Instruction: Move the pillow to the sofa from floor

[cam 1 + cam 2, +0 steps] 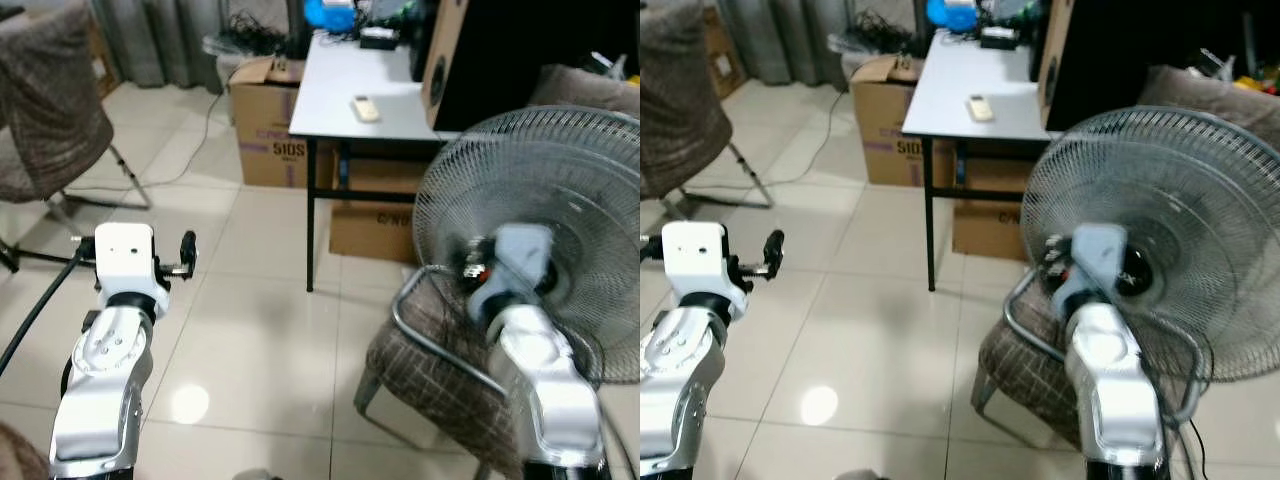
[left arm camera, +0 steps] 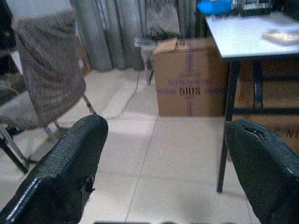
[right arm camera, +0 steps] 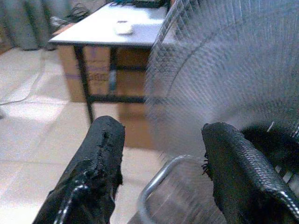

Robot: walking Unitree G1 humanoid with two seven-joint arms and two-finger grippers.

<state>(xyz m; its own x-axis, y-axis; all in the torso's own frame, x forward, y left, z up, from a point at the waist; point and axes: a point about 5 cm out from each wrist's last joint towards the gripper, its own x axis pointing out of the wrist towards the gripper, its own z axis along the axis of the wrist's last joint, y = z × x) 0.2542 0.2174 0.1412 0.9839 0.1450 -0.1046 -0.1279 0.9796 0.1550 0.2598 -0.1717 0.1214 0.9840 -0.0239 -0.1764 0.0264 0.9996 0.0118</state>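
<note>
1. Pillow and sofa are nowhere among what I make out, so I judge the search is not yet over and nothing is carried
2. Ahead lie pale floor tiles (image 1: 250, 330), a white table (image 1: 350, 100) with a remote (image 1: 366, 108) on it, and cardboard boxes (image 1: 272, 125) beside and under it
3. My left gripper (image 2: 163, 172) is raised over bare tile, fingers spread wide and empty, a grey chair (image 2: 44, 84) off to that side
4. My right gripper (image 3: 161, 177) is also wide and empty, held very near a standing fan (image 1: 540, 230) and the checked chair (image 1: 440, 370) beneath it
5. Risk: if I turn or step now, the right arm could catch the fan's grille or the chair's metal arm and tip the fan; a cable (image 1: 190, 150) on the floor could snag my feet
</note>
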